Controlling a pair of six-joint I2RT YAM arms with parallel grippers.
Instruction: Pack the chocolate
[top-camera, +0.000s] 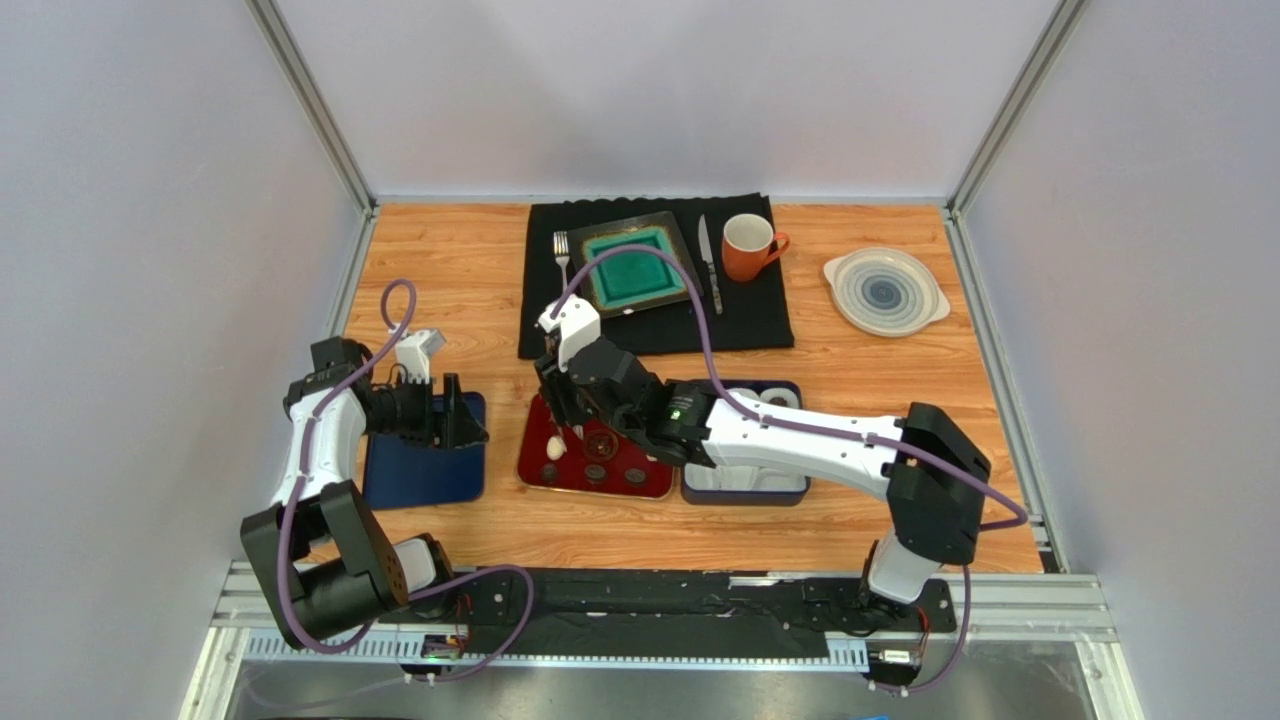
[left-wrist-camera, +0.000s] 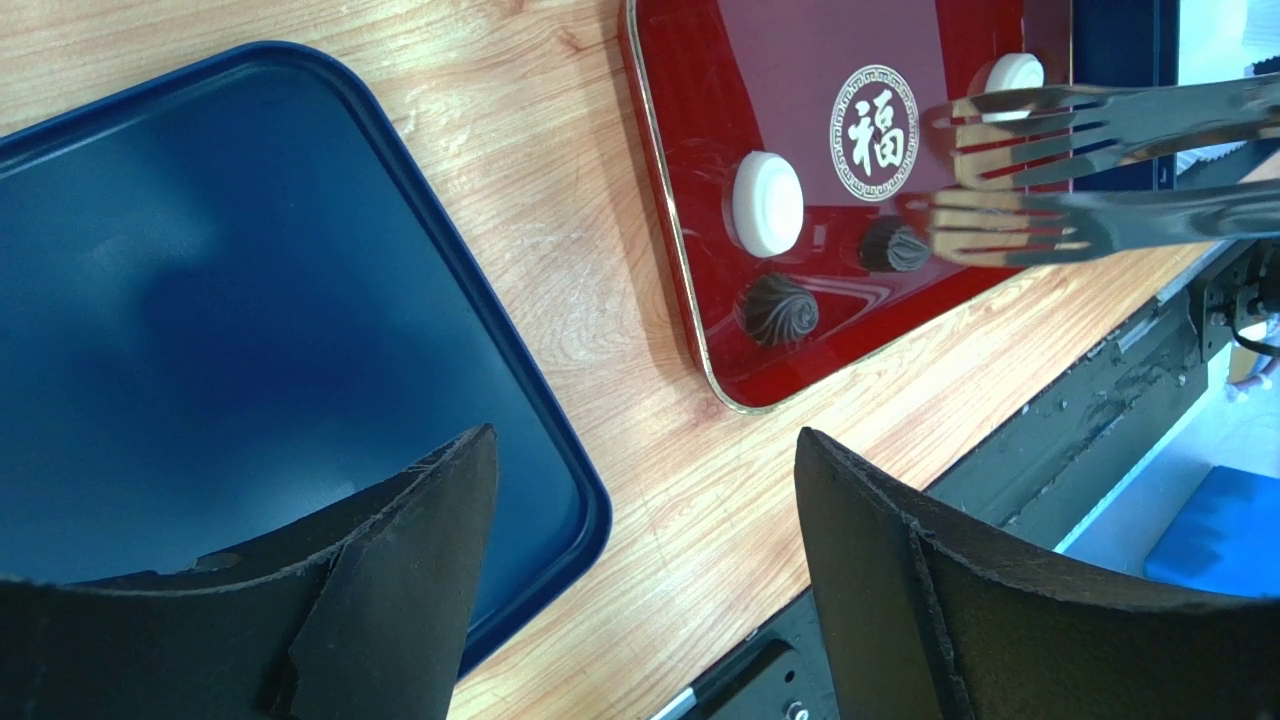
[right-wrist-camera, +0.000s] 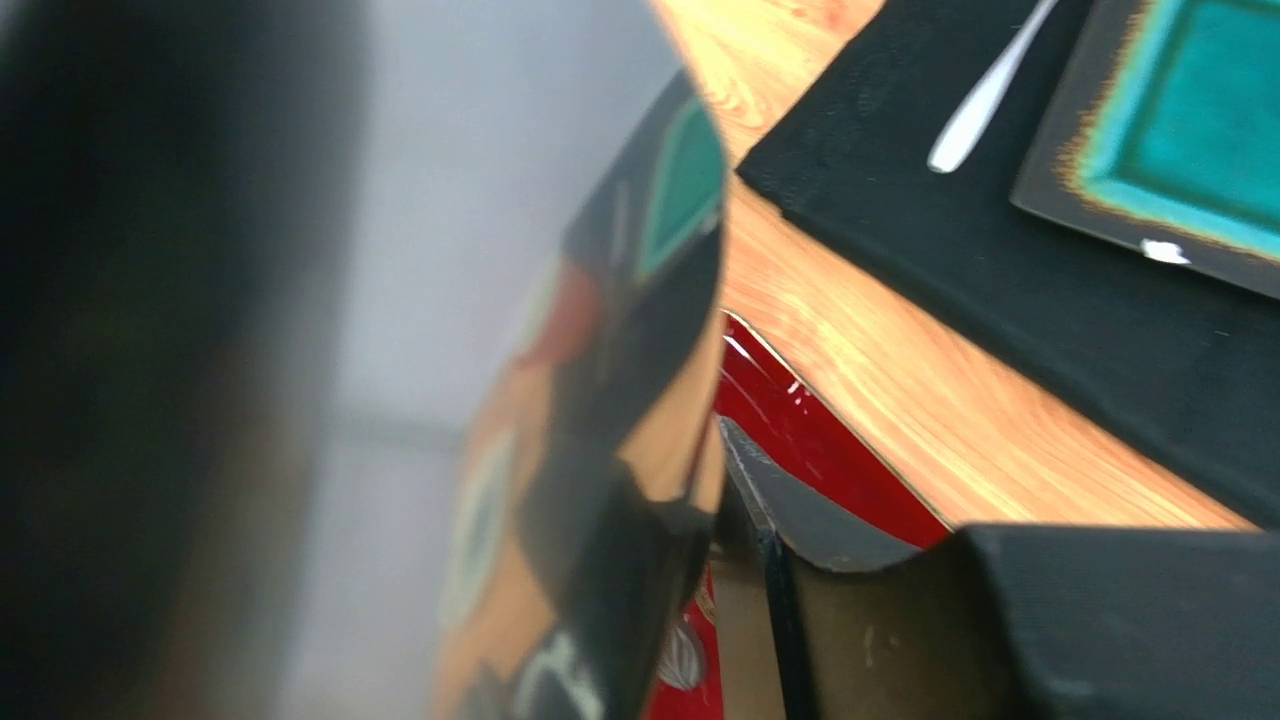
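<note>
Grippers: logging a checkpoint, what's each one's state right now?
Left gripper: open, empty.
Right gripper: closed on the metal tongs.

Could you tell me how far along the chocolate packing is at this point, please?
Done: nothing is clearly packed; the paper cups are mostly hidden behind the right arm. In hand: the right gripper holds tongs over the red tray. Left: at least four chocolates sit on that tray, and the left gripper hangs open and empty above the blue tray.
</note>
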